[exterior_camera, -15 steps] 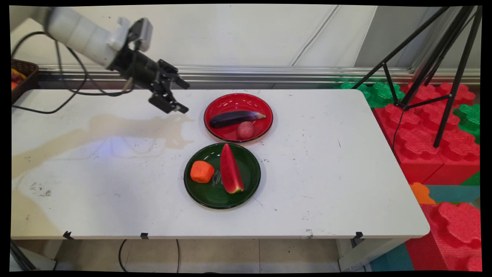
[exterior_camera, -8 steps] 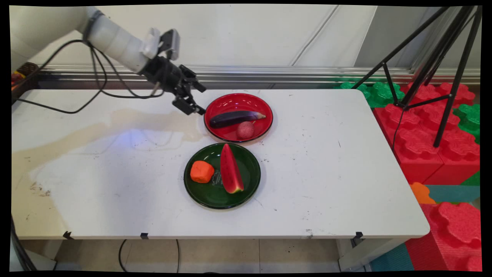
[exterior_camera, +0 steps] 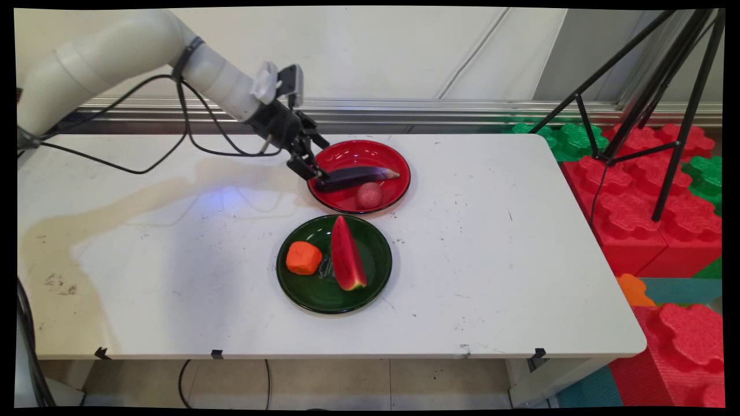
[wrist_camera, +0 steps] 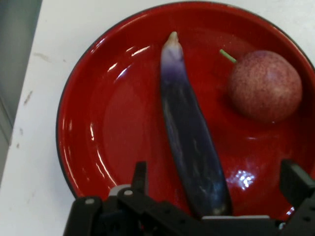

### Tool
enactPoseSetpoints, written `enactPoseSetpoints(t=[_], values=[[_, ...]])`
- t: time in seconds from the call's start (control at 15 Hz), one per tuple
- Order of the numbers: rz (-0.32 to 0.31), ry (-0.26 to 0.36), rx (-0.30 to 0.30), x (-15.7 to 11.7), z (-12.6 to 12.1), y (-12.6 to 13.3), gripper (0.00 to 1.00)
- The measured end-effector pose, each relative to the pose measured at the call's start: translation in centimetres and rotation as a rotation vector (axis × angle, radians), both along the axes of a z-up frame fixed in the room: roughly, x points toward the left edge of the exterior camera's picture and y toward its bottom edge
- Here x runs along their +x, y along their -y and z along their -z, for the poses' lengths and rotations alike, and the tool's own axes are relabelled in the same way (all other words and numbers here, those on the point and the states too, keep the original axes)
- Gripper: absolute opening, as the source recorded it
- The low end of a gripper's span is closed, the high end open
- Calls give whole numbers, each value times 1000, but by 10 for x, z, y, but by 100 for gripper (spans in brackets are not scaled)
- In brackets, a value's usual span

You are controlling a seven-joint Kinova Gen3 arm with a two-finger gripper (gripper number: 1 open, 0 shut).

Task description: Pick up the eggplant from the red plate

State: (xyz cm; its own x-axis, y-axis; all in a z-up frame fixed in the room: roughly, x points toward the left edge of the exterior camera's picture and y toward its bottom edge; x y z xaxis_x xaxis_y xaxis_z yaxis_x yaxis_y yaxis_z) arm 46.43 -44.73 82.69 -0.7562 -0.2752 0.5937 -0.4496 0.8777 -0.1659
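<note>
Where the white arm slants down from the upper left, we find its black gripper low over the left rim of a red plate, its fingers spread wide apart and grasping nothing. From the hand view, the two fingers rise on either side of the blunt dark end of an eggplant, which lies between them without being touched as far as we can tell.

The red plate is round, shallow and glossy, with a thin dark edge and bright glints on its smooth surface. The eggplant is long, slim and smooth, deep purple, fading to a pale pointed tip at its right end. Just near of it on the same plate sits a small round fruit, dull pinkish red with a speckled, matte skin; the hand view shows a short green stem on this fruit.

Nearer to us, just beside the red plate, lies a dark green plate, also round and shiny. On it rests a watermelon wedge, red-fleshed with dark seeds and a green rind, and to its left a blocky orange piece with rounded corners.

Both plates stand on a white table, flat with rounded corners, scuffed and specked. Black cables droop from the arm. To the right, off the table, stand a black tripod and red and green knobbed foam blocks.
</note>
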Motion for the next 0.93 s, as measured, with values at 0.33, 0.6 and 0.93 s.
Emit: enactPoseSetpoints(t=[0.33,0.6,0.93], values=[[-4,13,27,-12,26,17,100],[-11,19,44,-17,41,24,100],[-16,19,54,-21,52,30,100]])
